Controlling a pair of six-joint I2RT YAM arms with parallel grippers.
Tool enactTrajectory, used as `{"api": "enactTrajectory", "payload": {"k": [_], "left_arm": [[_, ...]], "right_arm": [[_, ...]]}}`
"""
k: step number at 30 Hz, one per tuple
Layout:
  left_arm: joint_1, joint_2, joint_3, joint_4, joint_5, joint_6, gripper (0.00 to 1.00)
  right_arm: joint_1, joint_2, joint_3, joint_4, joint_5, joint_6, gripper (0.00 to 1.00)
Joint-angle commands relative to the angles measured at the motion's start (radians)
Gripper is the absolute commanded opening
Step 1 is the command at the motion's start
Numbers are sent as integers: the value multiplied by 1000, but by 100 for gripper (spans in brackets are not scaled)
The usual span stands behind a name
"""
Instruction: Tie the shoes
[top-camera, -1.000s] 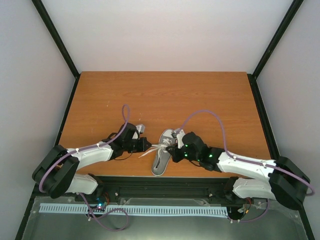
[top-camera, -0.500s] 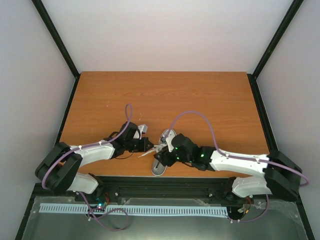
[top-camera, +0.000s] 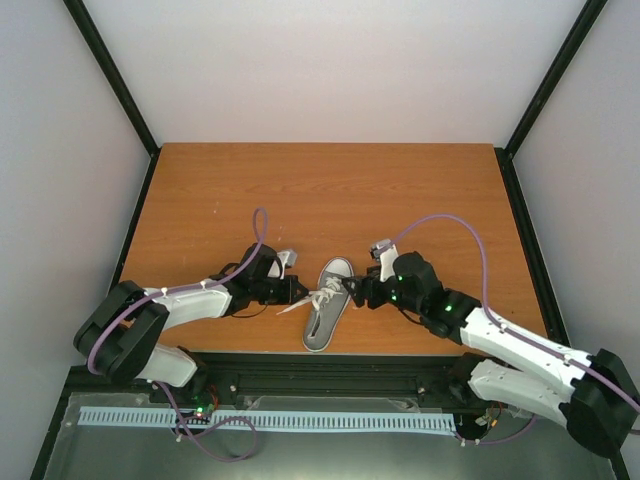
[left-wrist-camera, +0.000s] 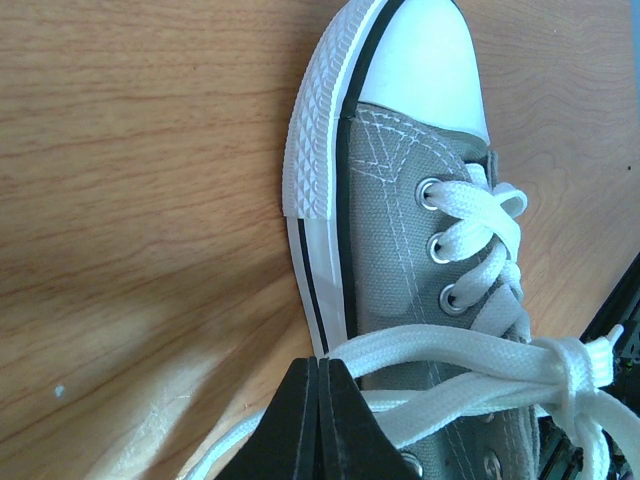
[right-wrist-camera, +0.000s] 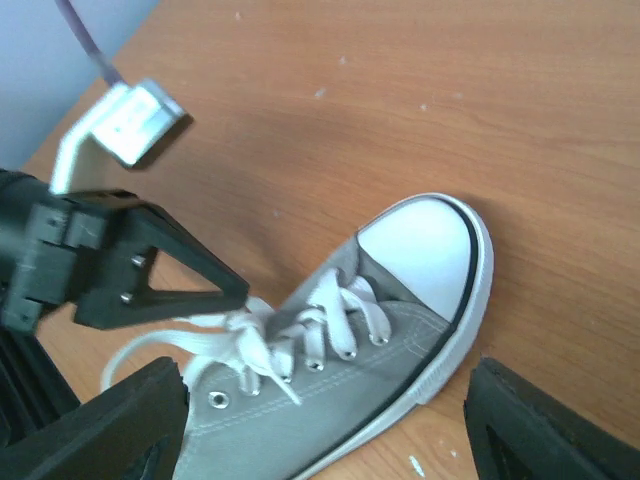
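The grey shoe (top-camera: 328, 305) with its white toe cap lies near the table's front edge, toe pointing away. My left gripper (top-camera: 300, 291) is at its left side, shut on a white lace (left-wrist-camera: 450, 352) that runs to a knot (left-wrist-camera: 572, 365) over the tongue. In the left wrist view the left gripper (left-wrist-camera: 320, 368) pinches the lace beside the sole. My right gripper (top-camera: 352, 289) is open at the shoe's right side. The right wrist view shows the right gripper (right-wrist-camera: 325, 385) wide open above the shoe (right-wrist-camera: 420, 290), holding nothing, with the laces (right-wrist-camera: 300, 330) loose below it.
The wooden table (top-camera: 330, 190) stretches beyond the shoe, bounded by a black frame (top-camera: 115, 85) and pale walls. The shoe's heel lies close to the table's near edge (top-camera: 330, 352). The left wrist's white camera bracket (right-wrist-camera: 128, 122) appears in the right wrist view.
My right gripper has opened, let go of the lace and drawn back to the right of the shoe. The left gripper stays shut on its lace, barely moved.
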Motion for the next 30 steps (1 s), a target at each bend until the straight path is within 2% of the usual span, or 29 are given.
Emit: {"api": "enactTrajectory", "payload": {"k": [1, 6, 12, 19, 24, 29, 30], "left_arm": [[10, -2, 37, 26, 8, 20, 1], [10, -8, 35, 25, 5, 14, 1], [10, -7, 36, 31, 10, 9, 1], [10, -10, 41, 26, 13, 11, 1], [10, -13, 45, 33, 12, 5, 1], [10, -25, 52, 62, 27, -13, 1], [10, -27, 55, 67, 32, -15, 6]], "right_arm": [[-82, 89, -48, 118, -215, 7, 73], [-95, 221, -44, 242, -360, -1, 65], [-97, 336, -15, 321, -415, -15, 56], [-97, 437, 21, 331, -466, -47, 35], [-97, 426, 11, 328, -440, -39, 4], [-99, 365, -8, 226, -301, -15, 3], [-100, 354, -18, 216, -281, -8, 3]]}}
